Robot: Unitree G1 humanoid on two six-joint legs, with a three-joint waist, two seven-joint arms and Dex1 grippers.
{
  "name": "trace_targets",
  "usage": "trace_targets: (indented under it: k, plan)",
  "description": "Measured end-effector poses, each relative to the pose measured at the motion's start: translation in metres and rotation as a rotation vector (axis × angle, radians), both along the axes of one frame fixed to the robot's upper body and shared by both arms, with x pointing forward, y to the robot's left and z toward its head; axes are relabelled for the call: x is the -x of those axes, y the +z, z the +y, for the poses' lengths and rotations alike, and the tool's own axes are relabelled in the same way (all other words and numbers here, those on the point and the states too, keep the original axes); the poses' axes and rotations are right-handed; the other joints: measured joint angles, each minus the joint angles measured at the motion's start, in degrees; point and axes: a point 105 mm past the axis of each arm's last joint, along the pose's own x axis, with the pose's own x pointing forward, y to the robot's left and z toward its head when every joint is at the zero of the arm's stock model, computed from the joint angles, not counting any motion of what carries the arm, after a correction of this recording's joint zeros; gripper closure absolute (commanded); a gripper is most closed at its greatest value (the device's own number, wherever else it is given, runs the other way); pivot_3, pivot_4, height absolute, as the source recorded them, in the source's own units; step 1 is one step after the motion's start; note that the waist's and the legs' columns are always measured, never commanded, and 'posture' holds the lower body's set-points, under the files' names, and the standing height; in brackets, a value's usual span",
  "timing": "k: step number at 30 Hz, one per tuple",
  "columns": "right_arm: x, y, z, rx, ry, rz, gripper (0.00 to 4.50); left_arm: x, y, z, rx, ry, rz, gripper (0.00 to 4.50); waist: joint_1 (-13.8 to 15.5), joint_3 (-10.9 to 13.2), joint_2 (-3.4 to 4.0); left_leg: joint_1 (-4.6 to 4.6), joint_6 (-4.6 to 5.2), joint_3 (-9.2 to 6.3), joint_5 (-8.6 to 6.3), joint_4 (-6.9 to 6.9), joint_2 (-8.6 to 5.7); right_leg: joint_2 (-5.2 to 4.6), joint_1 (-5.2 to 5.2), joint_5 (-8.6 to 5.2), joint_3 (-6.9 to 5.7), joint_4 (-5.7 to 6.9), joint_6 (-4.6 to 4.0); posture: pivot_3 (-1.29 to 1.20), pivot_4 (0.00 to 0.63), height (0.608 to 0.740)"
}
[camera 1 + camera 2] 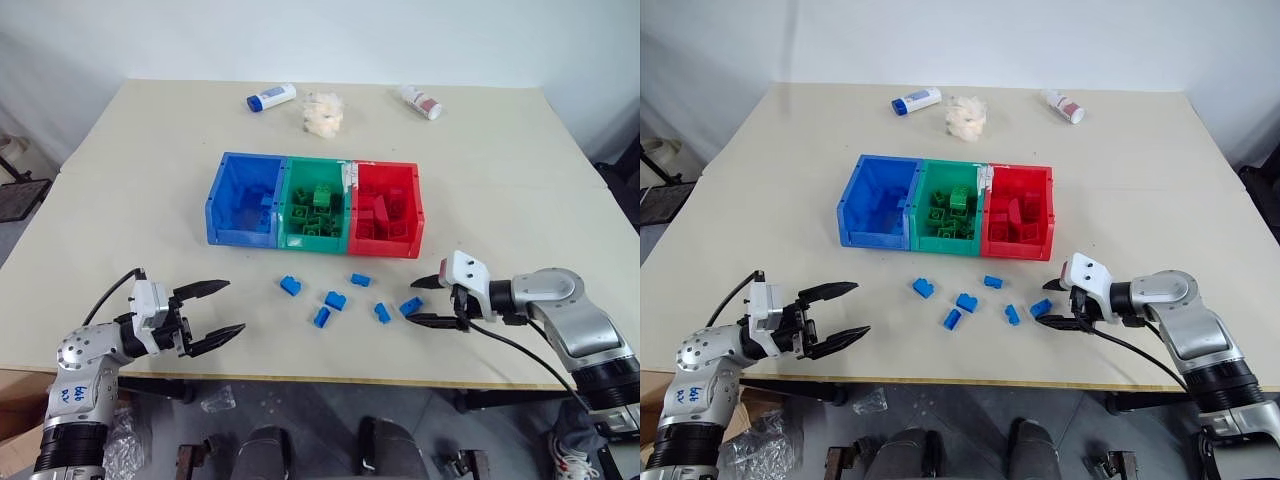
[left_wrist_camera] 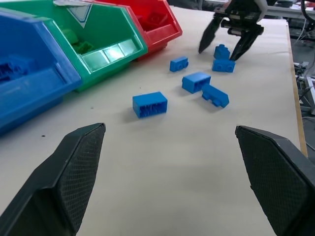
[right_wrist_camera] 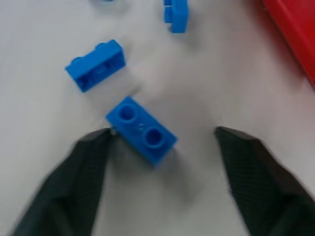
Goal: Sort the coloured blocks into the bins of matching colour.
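Observation:
Several small blue blocks lie loose on the table in front of the bins, among them one, a second and a third. My right gripper is open and straddles the rightmost block. One finger touches that block's corner and the other stands apart from it. My left gripper hangs open with nothing in it at the front left, well short of the blocks. The blue bin, green bin and red bin stand joined in a row behind the blocks.
Green bricks lie in the green bin and red bricks in the red bin. At the table's far edge are a white-and-blue bottle, a crumpled white wad and a white bottle with a red label. The table's front edge runs just below both grippers.

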Motion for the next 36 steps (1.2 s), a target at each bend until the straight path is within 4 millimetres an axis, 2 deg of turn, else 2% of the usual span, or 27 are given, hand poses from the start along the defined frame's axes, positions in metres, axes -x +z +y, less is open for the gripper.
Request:
trace_targets:
  k: [5,6,7,11,18,24,30,33,36]
  plan:
    - [0.003,-0.002,0.004,-0.024,0.005,0.000,3.69,0.000,-0.002,-0.003,0.019,0.004,-0.002,0.00,0.02,0.00,0.00,0.00,0.00,0.00,0.00,0.00,0.00,0.00,0.00,0.00,0.00,0.00,0.00,0.00,0.150,0.740]
    - [0.004,-0.002,0.005,-0.032,0.005,0.001,3.98,0.000,-0.002,-0.003,0.019,0.003,-0.002,0.00,0.02,0.00,0.00,0.00,0.00,0.00,0.00,0.00,0.00,0.00,0.00,0.00,0.01,0.00,0.00,0.00,0.150,0.740]
    - [0.004,-0.002,0.006,-0.040,0.001,0.000,4.05,-0.001,-0.001,-0.004,0.020,-0.001,-0.004,0.00,0.02,0.00,0.00,0.00,0.00,0.02,0.00,0.01,0.00,0.00,0.00,0.00,0.02,0.00,0.00,0.00,0.150,0.740]
    - [0.006,0.003,0.012,-0.073,-0.013,-0.011,4.04,-0.004,0.001,-0.007,0.021,-0.011,-0.021,0.00,0.04,0.00,0.00,-0.01,0.00,0.01,0.00,0.00,0.00,0.00,-0.02,0.00,0.02,0.02,0.00,0.00,0.150,0.740]
    - [-0.001,0.034,0.035,-0.212,-0.050,-0.081,4.04,-0.009,0.002,-0.007,0.030,-0.016,-0.029,0.00,-0.16,0.00,0.00,-0.01,-0.01,0.03,-0.01,0.00,0.01,0.01,-0.07,0.00,0.06,0.04,-0.01,0.00,0.150,0.740]
    - [-0.022,0.072,0.100,-0.367,0.006,-0.170,4.04,-0.014,0.003,-0.017,0.041,-0.047,-0.044,0.00,-1.00,0.00,0.00,-0.03,-0.02,0.06,0.00,0.00,0.04,0.04,-0.15,0.01,0.11,0.14,-0.03,0.00,0.150,0.740]
    - [-0.046,0.077,0.164,-0.423,0.026,-0.163,4.04,-0.019,0.003,-0.021,0.047,-0.052,-0.052,0.00,-1.56,0.00,0.00,-0.05,-0.03,0.11,0.01,-0.03,0.03,0.05,-0.20,0.01,0.14,0.15,-0.02,0.00,0.150,0.740]
    - [-0.065,0.091,0.202,-0.466,0.019,-0.193,4.04,-0.021,0.006,-0.022,0.045,-0.051,-0.063,0.00,-2.10,0.00,0.00,-0.04,-0.05,0.18,0.02,-0.04,0.06,0.09,-0.27,0.01,0.24,0.22,-0.03,0.00,0.150,0.740]
    - [-0.073,0.112,0.233,-0.506,0.034,-0.262,3.03,-0.023,0.009,-0.022,0.042,-0.051,-0.080,0.00,-2.86,0.00,0.00,-0.03,-0.07,0.18,0.03,-0.13,0.07,0.11,-0.28,0.01,0.25,0.19,-0.03,0.00,0.150,0.740]
